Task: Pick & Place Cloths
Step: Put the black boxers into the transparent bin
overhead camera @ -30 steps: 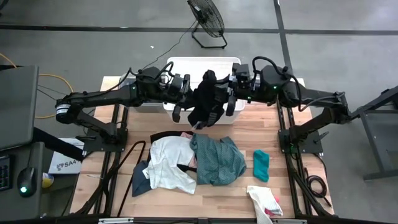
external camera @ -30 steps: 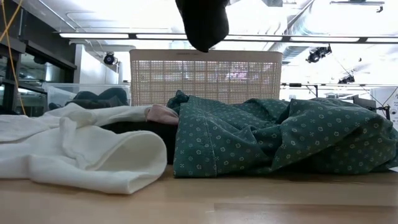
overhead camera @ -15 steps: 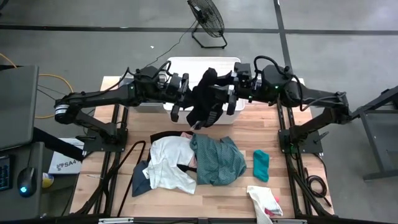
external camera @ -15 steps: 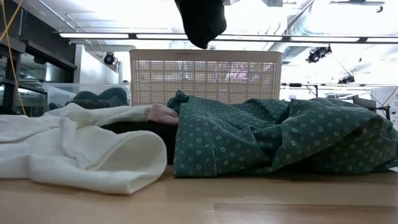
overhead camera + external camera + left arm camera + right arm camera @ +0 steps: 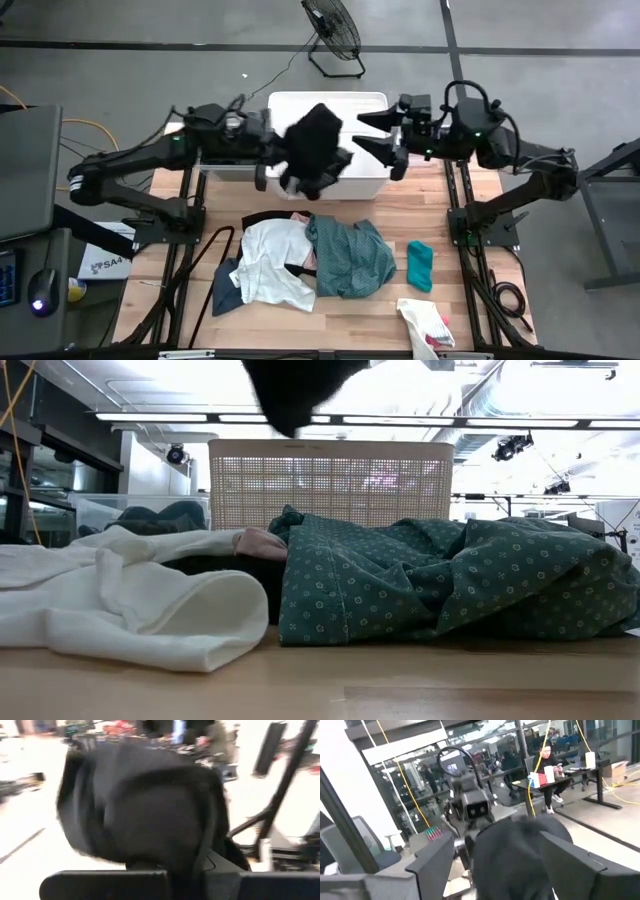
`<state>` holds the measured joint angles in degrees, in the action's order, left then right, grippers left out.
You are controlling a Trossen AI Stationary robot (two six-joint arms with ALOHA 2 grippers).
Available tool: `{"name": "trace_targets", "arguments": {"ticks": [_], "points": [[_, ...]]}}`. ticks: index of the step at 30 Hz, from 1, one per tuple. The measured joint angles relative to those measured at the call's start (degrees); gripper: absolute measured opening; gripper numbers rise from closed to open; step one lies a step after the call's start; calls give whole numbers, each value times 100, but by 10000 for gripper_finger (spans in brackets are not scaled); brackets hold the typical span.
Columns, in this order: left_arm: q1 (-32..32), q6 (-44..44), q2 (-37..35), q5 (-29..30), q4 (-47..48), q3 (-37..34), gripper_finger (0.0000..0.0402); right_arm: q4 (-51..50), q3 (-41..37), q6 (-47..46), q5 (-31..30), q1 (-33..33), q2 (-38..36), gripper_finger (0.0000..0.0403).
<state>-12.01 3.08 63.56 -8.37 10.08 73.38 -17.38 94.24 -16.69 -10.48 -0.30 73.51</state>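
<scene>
Grey concrete floor (image 5: 560,60) w/ dark seams. Black floor fan (image 5: 333,30) behind wooden table (image 5: 430,215). Grey desk (image 5: 25,170) at one side w/ mouse (image 5: 38,303), purple light on. Yellow cable (image 5: 85,128) on floor. Long ceiling strip lights (image 5: 200,417), exposed ducting (image 5: 500,395). Glass partitions (image 5: 415,785) beyond; person seated at far desk (image 5: 570,772). White lattice basket (image 5: 330,482) at table's back.

- Matt black soft fabric garment (image 5: 313,148)
- Pale wooden plank table (image 5: 470,290), smooth
- White plastic lattice basket (image 5: 363,104)
- Teal-green dotted cloth shirt (image 5: 450,585), crumpled
- White cloth garment (image 5: 130,605), soft
</scene>
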Motion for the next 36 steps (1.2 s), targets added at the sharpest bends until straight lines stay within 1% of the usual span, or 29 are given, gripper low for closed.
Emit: {"name": "trace_targets", "arguments": {"ticks": [4, 8, 11, 17, 21, 28, 30, 33, 36], "points": [[0, -171, -504, 1078, 603, 0, 5, -241, 0, -106, -2, 5, -49, 280], [-1, -356, -959, 2299, 1087, 0, 5, -388, 0, -155, -4, 5, -54, 280], [-2, -485, -1222, 3074, 1425, 0, 5, -512, 0, -173, -4, 5, -48, 280], [-2, -447, -1504, 4776, 2311, 0, 5, -640, 0, -173, -4, 5, -38, 280], [-3, -316, -1490, 5573, 2818, 0, 5, -639, 0, -173, -4, 5, -38, 280], [-2, -133, -1252, 6555, 3391, 0, 5, -641, 0, -173, -4, 5, -36, 280], [-47, -131, -1158, 6691, 3514, 0, 5, -643, 0, -173, -4, 5, -36, 280], [-380, -65, -1034, 6625, 3629, 0, 5, -643, 0, -173, -4, 5, -34, 280], [-808, 244, -849, 6291, 3854, 2, 5, -643, 0, -281, -4, 5, -34, 280]]}}
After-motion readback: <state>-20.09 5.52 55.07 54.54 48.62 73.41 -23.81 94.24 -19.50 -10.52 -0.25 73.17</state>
